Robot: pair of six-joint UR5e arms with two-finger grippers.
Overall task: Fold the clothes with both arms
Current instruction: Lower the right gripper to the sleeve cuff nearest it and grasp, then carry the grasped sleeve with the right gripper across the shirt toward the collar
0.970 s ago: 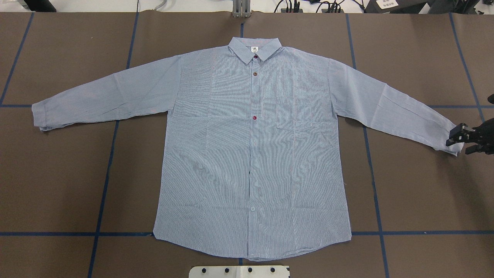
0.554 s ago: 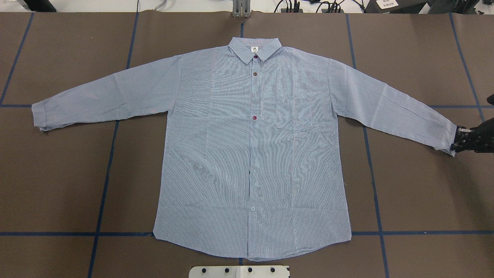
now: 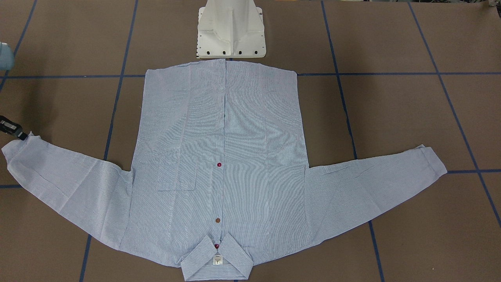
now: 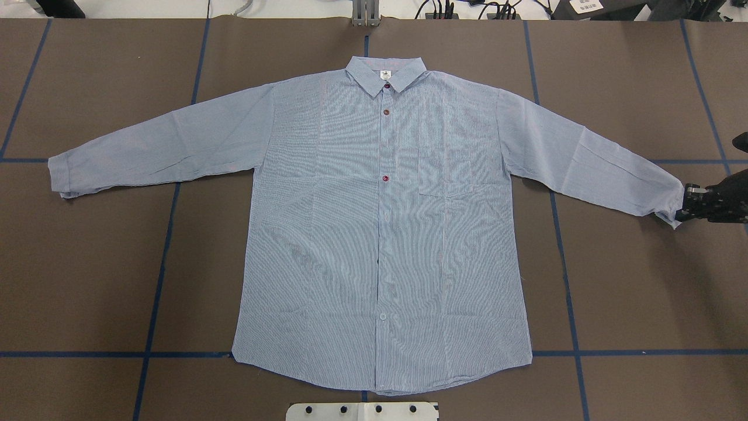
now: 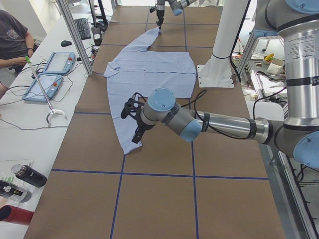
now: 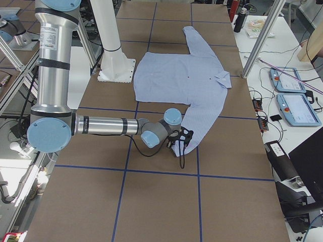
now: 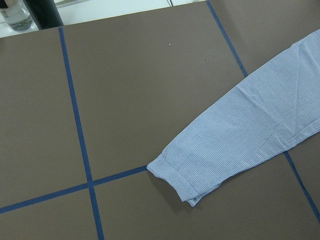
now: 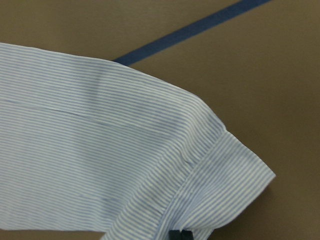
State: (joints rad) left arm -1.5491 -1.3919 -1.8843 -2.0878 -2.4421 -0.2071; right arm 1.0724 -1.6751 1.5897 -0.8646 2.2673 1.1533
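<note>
The light blue striped shirt (image 4: 380, 234) lies flat and buttoned on the brown table, collar far from the robot, both sleeves spread out. My right gripper (image 4: 682, 204) is shut on the cuff (image 8: 215, 170) of the sleeve on its side, at the cuff's corner; a fingertip (image 8: 180, 234) shows at the bottom edge of the right wrist view. This gripper also appears in the front view (image 3: 19, 134). My left gripper (image 5: 135, 138) hovers over the other cuff (image 7: 182, 177), apart from it; it is open.
The white pedestal base (image 3: 231, 31) stands at the shirt's hem. Blue tape lines (image 4: 158, 263) grid the brown table. A side bench with control tablets (image 5: 50, 74), bottles (image 5: 25, 179) and a seated person (image 5: 12, 37) runs along the far side.
The right gripper was open around the cuff a second ago; it has since shut on it and drawn the cuff corner slightly inward and away from the robot. The rest of the shirt is unmoved.
</note>
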